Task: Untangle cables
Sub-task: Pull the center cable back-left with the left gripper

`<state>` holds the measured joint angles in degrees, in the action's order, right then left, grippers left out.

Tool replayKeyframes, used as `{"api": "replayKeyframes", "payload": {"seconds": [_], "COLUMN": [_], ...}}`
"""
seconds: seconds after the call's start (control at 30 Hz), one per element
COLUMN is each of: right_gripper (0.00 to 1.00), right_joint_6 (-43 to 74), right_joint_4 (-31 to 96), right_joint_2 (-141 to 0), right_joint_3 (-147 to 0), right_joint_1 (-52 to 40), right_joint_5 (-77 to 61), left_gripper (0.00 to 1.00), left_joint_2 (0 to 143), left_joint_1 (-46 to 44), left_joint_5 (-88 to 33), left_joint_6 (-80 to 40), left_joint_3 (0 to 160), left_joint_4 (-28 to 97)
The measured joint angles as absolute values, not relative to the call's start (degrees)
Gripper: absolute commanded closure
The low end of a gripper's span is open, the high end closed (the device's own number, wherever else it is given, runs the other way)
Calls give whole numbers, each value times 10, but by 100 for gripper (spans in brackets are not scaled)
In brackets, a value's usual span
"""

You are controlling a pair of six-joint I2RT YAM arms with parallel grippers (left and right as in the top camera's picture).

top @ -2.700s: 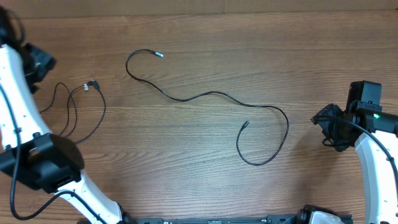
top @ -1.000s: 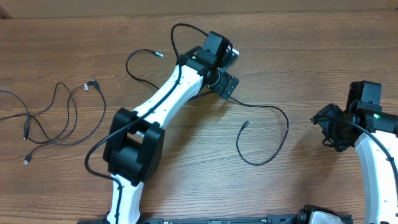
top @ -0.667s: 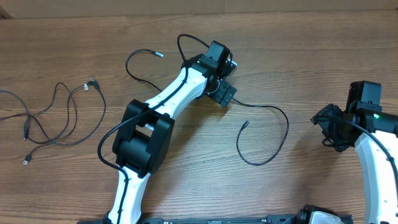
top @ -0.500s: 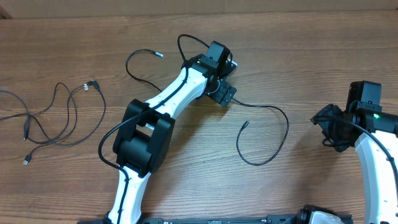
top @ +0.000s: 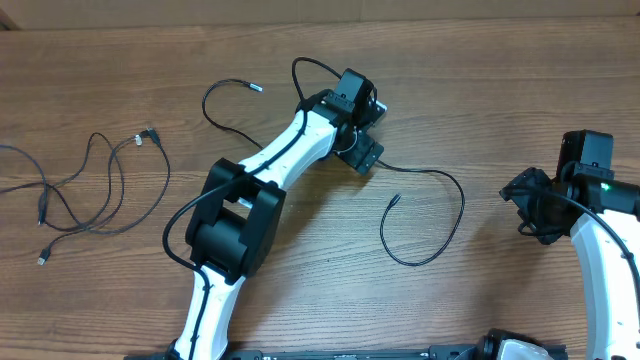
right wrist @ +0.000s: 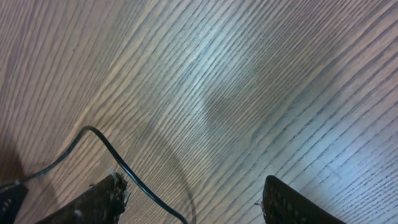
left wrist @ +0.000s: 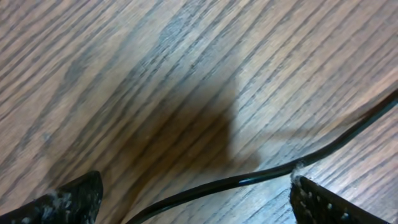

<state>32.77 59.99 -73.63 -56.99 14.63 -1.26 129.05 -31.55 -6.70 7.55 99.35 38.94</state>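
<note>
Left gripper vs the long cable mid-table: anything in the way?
Nothing visible. In the left wrist view the left gripper stands open over the cable, one finger on each side, with only bare table around it.

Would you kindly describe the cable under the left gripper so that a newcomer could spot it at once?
On the brown wooden table, look beneath the left gripper. A long thin black cable winds from a silver plug at upper left to an open loop at right. Unlike the tangled black cables at the left edge, it lies alone.
</note>
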Motion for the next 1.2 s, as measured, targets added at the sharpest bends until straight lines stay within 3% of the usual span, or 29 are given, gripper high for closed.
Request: {"api": "replayKeyframes", "payload": {"seconds": [0.53, 0.7, 0.77, 0.9, 1.07, 1.17, 1.2], "right_gripper": [31, 31, 31, 32, 32, 32, 31], "right_joint_6": [328, 328, 328, 328, 328, 328, 328], "right_joint_4": [601, 601, 601, 600, 600, 600, 600], "right_joint_2": [-736, -736, -736, -736, -736, -736, -736], "right_joint_3": [-570, -570, -570, -570, -570, -570, -570], "right_joint_1": [146, 146, 146, 146, 146, 146, 146], "right_joint_5": [-13, -13, -13, -13, -13, -13, -13], "left_gripper": [9, 16, 23, 48, 71, 95, 96], "left_joint_2": [1300, 1308, 1308, 1308, 1308, 1307, 1307], "left_joint_1": [-315, -317, -317, -319, -319, -319, -319], "left_joint_5": [-67, -63, -62, -60, -58, -58, -58], "left_joint_6": [79, 82, 82, 86, 90, 91, 92], "left_joint_3": [994, 994, 994, 994, 994, 994, 994], "left_joint_4": [381, 385, 385, 394, 403, 407, 407]}}
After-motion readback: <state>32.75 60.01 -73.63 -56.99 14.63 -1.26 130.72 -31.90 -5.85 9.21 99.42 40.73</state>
